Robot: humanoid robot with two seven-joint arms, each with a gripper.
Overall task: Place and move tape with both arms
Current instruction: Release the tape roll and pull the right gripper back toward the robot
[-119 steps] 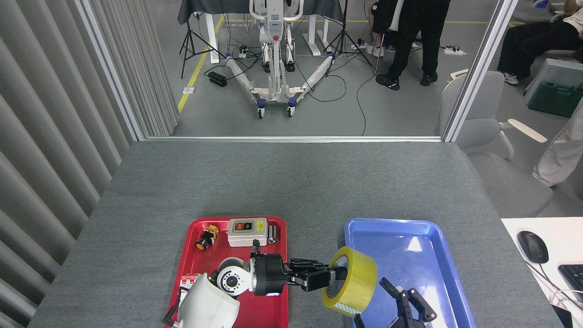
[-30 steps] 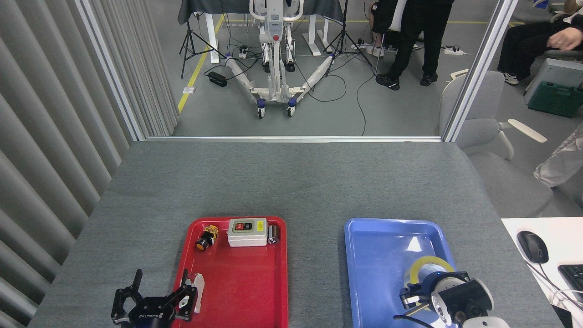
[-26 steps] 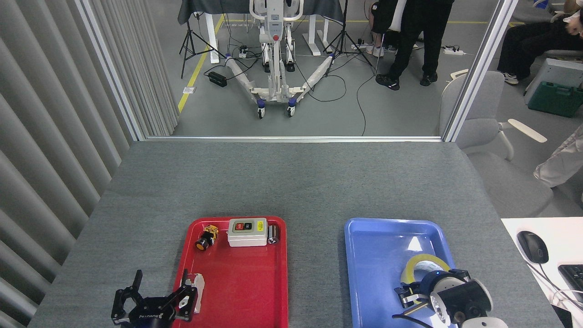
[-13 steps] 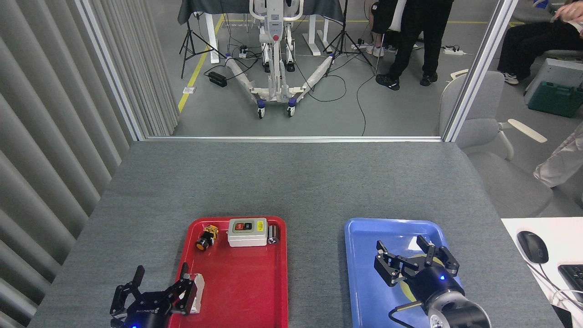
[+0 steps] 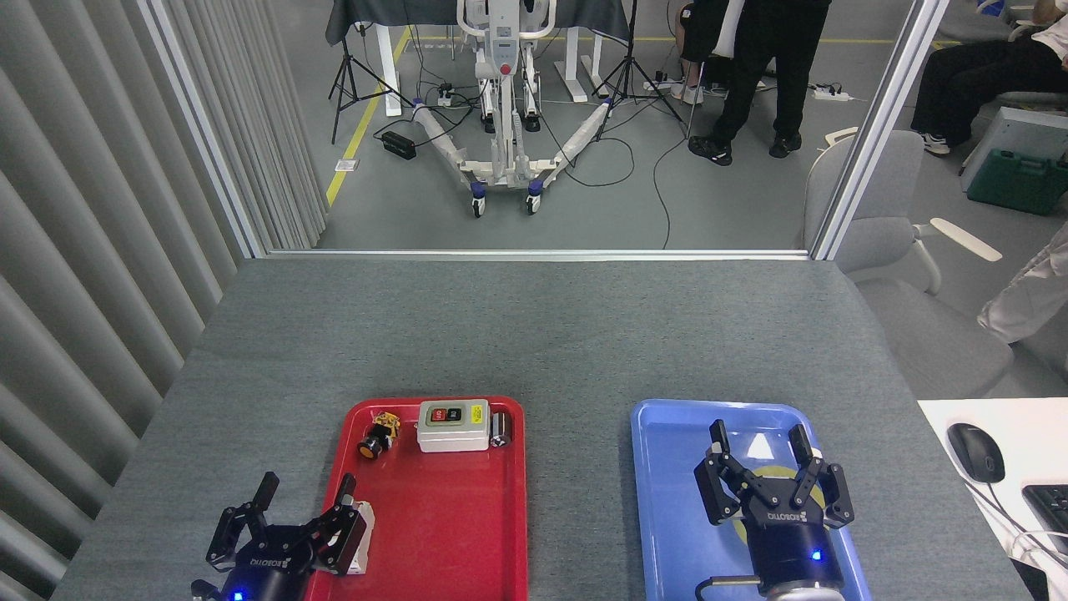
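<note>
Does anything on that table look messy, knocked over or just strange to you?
Nothing stands out. The tape lies in the blue tray, mostly hidden behind the open right end effector. The switch box and small parts sit in the red tray; the left end effector is open at that tray's edge.

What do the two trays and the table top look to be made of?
Red tray and blue tray: probably glossy moulded plastic, since both show bright reflections and rounded rims. Table: a matte grey, felt-like or textured covering, speckled and without glare; the exact material is unclear.
</note>
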